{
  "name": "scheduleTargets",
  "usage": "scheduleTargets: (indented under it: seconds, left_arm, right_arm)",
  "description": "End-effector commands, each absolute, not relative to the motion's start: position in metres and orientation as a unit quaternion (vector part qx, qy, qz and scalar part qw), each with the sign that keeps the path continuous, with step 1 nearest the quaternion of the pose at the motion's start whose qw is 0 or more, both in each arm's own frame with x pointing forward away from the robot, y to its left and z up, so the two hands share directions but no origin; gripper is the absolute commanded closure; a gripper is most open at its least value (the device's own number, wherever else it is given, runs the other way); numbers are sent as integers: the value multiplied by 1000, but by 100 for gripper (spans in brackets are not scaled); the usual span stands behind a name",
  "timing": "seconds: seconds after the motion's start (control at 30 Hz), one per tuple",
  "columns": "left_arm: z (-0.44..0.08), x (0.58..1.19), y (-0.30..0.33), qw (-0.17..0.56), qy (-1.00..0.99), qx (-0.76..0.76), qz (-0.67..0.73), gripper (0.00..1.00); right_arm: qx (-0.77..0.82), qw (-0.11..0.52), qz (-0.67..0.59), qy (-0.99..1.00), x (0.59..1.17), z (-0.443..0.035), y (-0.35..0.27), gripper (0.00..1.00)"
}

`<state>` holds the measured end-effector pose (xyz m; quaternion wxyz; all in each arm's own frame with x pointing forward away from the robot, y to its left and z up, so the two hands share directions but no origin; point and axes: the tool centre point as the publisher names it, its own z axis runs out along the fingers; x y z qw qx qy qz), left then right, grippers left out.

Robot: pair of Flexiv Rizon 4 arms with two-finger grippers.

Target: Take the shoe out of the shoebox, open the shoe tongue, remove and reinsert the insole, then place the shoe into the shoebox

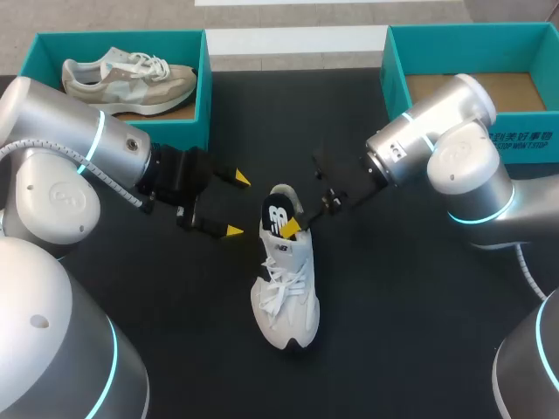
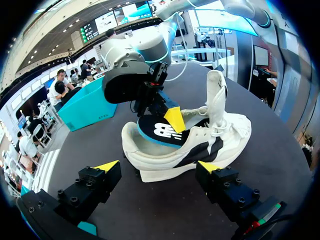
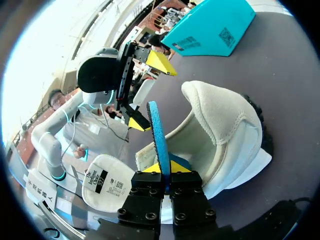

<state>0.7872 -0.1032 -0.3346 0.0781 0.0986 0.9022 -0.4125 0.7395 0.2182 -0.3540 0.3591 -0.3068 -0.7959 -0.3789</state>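
Observation:
A white sneaker (image 1: 285, 279) lies on the black table, heel toward the back. Its black and blue insole (image 1: 277, 213) sticks up out of the heel opening. My right gripper (image 1: 291, 228) is shut on the insole's edge (image 3: 159, 145), its yellow tips pinching it just above the shoe (image 3: 220, 140). My left gripper (image 1: 236, 205) stands open a little to the left of the heel, touching nothing; in its wrist view the sneaker (image 2: 190, 145) lies ahead of its spread fingers, with the insole (image 2: 157, 131) held by the right gripper (image 2: 175, 119).
A teal shoebox (image 1: 131, 83) at the back left holds a beige sneaker (image 1: 127, 77). A second teal box (image 1: 472, 74) stands at the back right, partly behind my right arm.

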Motion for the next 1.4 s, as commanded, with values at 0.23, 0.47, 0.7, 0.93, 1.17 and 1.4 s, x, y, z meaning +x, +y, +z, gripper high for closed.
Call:
scheduleTargets:
  seconds: [0.23, 0.47, 0.7, 0.93, 1.17, 1.4]
  left_arm:
    - [-335, 787, -103, 78, 903, 99, -412, 0]
    - [-335, 787, -103, 78, 903, 99, -412, 0]
    - [-335, 787, -103, 78, 903, 99, -412, 0]
    - [-335, 787, -103, 78, 903, 99, -412, 0]
    - [-335, 787, -103, 78, 903, 99, -412, 0]
    - [-335, 787, -103, 78, 903, 99, -412, 0]
  right_arm:
    - [-302, 336, -381, -807, 742, -351, 218, 72]
    - [-293, 322, -381, -816, 746, -342, 220, 64]
    - [-287, 307, -382, -823, 752, -333, 219, 62]
    - [-286, 302, -391, -821, 757, -335, 217, 68]
    - [-301, 315, -388, -812, 762, -334, 219, 100]
    - [-313, 326, -392, -801, 765, -328, 218, 100]
